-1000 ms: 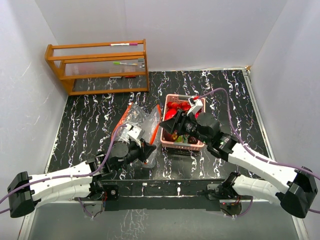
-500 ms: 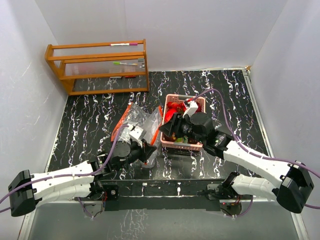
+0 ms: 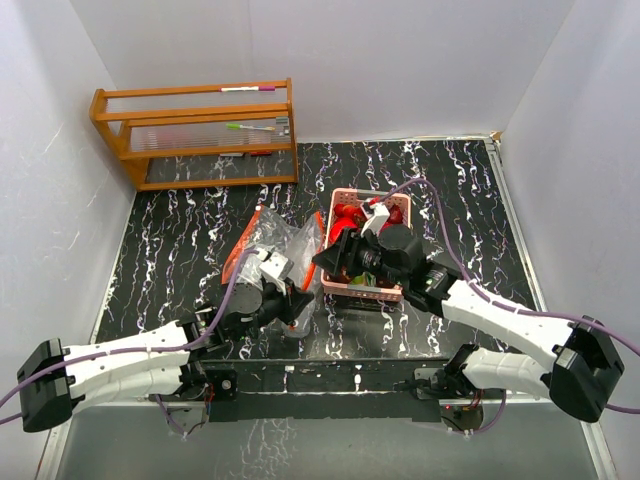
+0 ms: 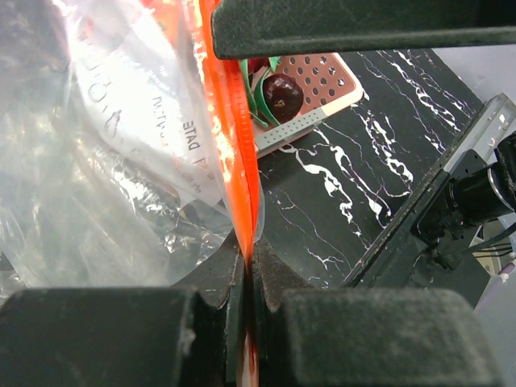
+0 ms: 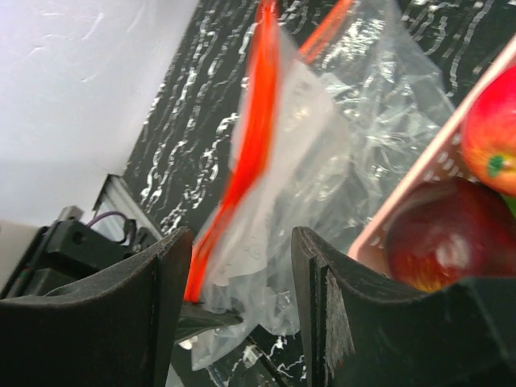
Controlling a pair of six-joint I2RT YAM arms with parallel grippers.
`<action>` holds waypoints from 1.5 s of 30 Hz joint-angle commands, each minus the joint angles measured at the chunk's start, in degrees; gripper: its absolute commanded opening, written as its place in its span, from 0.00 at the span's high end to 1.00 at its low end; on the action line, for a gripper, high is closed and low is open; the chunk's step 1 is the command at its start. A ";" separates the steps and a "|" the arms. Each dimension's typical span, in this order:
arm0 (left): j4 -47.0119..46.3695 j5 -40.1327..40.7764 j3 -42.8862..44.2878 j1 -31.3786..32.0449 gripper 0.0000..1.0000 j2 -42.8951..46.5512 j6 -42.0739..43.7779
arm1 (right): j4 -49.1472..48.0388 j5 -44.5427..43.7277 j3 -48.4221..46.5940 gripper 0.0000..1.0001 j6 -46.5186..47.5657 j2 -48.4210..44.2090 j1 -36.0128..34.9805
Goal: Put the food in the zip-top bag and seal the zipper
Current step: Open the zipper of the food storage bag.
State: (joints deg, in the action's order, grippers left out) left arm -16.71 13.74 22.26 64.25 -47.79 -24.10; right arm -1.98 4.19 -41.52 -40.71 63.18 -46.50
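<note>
- Top view: the food [image 3: 348, 214] is seen in a pink mesh basket [image 3: 346, 192] near the middle of the desk [image 3: 450, 190]; red rounded fruits can be made out.
- The zip-top bag [image 3: 281, 243] is seen crumpled just left of the basket. It is clear film with orange zipper strips, its long axis running roughly from near edge to far edge.
- The left gripper [image 3: 297, 300] is placed at the bag's near end, and the right gripper [image 3: 326, 258] over the basket's left rim. A wooden rack [image 3: 195, 135] is set at the far left corner.
- Left wrist view: the left gripper [image 4: 244, 278] is clamped tight on the orange zipper strip [image 4: 232, 137], which is pulled up on edge. A glossy dark fruit [image 4: 282, 93] is seen in the perforated basket.
- Right wrist view: the right gripper [image 5: 238, 298] is held about half open with nothing gripped. The bag mouth is seen beyond its jaws. A red apple [image 5: 492, 129] and a dark red fruit [image 5: 447, 238] are seen inside the basket rim.
</note>
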 commanded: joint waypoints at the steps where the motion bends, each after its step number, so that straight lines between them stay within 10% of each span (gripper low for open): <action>1: -2.08 -1.08 0.53 0.09 1.00 0.15 -0.13 | -11.17 7.08 1.54 0.46 1.30 -1.45 -0.21; 15: -6.87 -0.79 -2.09 0.09 0.81 7.41 -3.73 | -11.37 4.54 9.08 0.38 2.27 -12.86 -0.24; 26: -11.73 -3.90 -4.75 0.09 0.87 4.66 -5.25 | -26.32 13.00 11.55 0.27 -0.28 -6.84 -0.23; 45: -11.60 -5.26 -4.07 0.02 0.89 5.48 -4.97 | -30.51 12.84 11.28 0.37 -1.82 -0.26 -0.26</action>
State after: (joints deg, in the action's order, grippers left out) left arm -25.71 9.69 17.67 64.25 -42.94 -28.64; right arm -26.92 17.32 -29.54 -42.19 62.43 -46.50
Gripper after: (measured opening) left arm 0.116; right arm 0.657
